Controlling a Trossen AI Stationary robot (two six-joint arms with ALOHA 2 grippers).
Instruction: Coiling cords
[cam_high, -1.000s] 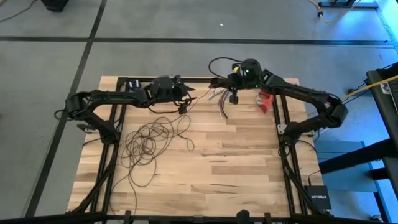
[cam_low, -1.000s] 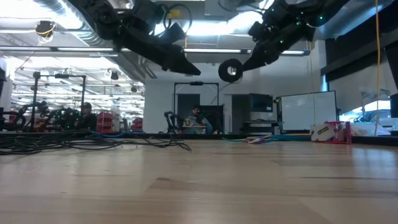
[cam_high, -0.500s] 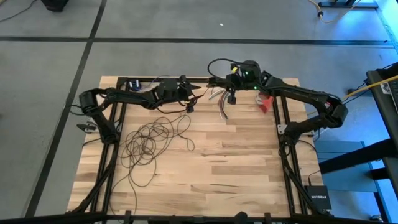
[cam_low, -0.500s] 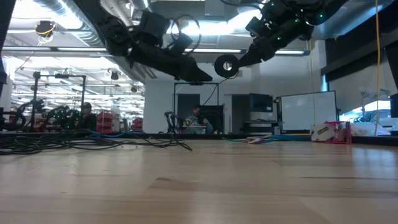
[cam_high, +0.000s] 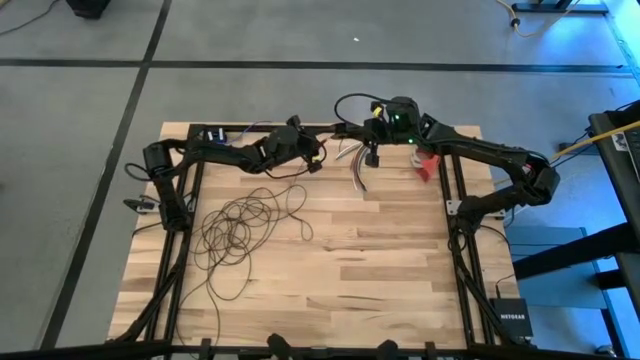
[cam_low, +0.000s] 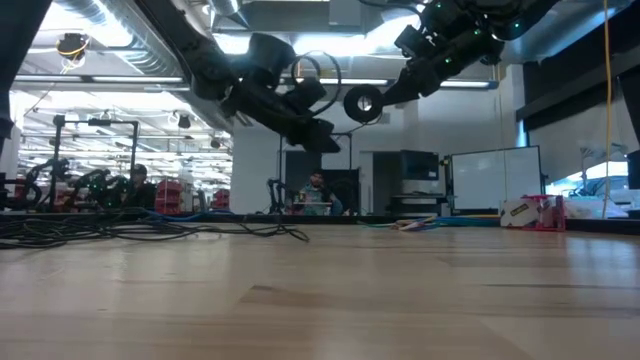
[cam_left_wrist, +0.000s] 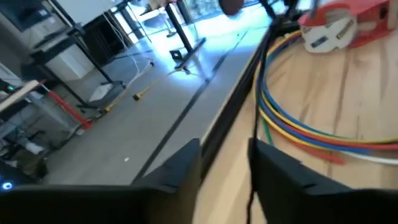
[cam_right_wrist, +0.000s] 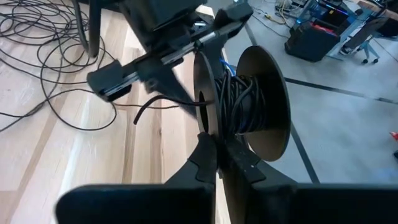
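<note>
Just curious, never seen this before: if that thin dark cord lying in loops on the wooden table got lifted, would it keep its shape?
Probably not. The thin dark cord sprawls in loose uneven loops, so it looks floppy. Overlapping strands would likely snag and drag together.

I work in what looks like a large robotics lab or industrial workshop. My wooden butcher-block table (cam_high: 380, 260) sits in a black metal frame on a grey concrete floor (cam_high: 90, 150) marked with dark lines. Looking level across the tabletop, I see a high open ceiling with exposed ducts (cam_low: 90, 20) and long strip lights, racks of equipment (cam_low: 95, 185) off to one side, a whiteboard (cam_low: 495, 180) against the far wall, and people seated at benches (cam_low: 318, 192) in the distance. A thick yellow cable (cam_high: 590, 145) hangs down to the right of my table, well away from a small black network box (cam_high: 512, 317).
</note>
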